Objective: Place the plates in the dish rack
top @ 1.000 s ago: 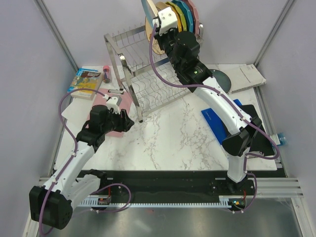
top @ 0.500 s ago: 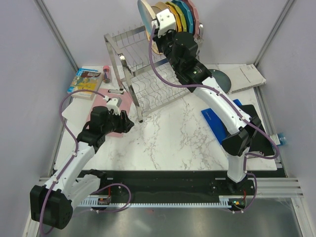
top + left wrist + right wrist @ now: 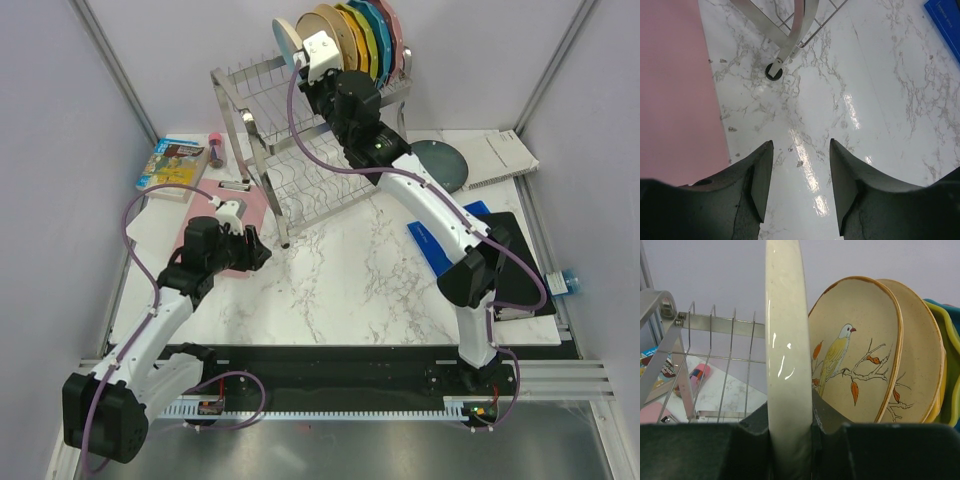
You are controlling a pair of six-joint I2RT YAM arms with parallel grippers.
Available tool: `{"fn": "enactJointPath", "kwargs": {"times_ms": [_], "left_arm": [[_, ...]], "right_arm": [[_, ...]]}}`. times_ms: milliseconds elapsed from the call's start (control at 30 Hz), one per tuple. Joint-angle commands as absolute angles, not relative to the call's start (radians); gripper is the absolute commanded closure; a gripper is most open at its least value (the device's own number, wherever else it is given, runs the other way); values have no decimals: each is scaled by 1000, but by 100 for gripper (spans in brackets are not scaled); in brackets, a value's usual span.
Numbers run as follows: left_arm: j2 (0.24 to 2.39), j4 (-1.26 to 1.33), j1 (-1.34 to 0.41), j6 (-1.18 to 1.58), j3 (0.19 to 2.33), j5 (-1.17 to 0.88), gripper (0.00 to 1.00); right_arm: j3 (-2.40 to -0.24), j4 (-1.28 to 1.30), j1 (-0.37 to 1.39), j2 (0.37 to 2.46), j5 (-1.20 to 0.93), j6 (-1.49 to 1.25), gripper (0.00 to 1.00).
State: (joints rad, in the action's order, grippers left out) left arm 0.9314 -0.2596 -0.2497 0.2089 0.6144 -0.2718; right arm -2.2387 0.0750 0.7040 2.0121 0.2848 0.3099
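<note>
Since a plate slots in only on edge, the right fingers (image 3: 303, 58) clamp a pale plate (image 3: 787, 340) upright by its rim, at the dish rack's (image 3: 250, 90) top tier beside two standing bird plates (image 3: 852, 355). The left fingers (image 3: 260, 250) hang half-open and empty over the tabletop (image 3: 350, 290). A teal plate (image 3: 440, 163) lies flat just right of the rack.

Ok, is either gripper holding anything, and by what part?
Right gripper clamps the plate by its rim; left gripper holds nothing.

left pincer (image 3: 801, 146) agape, arm low; right pincer (image 3: 790, 416) raised, clamping plate (image 3: 785, 330)
</note>
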Motion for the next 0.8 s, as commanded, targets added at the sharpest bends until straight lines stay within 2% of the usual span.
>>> {"fn": "enactJointPath", "kwargs": {"times_ms": [0, 433, 567, 600, 767], "left_arm": [[945, -224, -244, 224, 618, -284, 44], [997, -215, -241, 213, 640, -281, 44], [1009, -199, -241, 216, 644, -285, 44], [1014, -196, -241, 218, 644, -287, 44], [1022, -187, -241, 224, 646, -295, 44]], "right_arm": [[-2322, -49, 700, 2016, 270, 304, 100], [-2349, 31, 667, 2043, 224, 262, 98], [-2333, 32, 664, 2031, 224, 264, 82], [-2333, 32, 664, 2026, 219, 264, 72], [-2332, 23, 663, 2016, 219, 265, 62]]}}
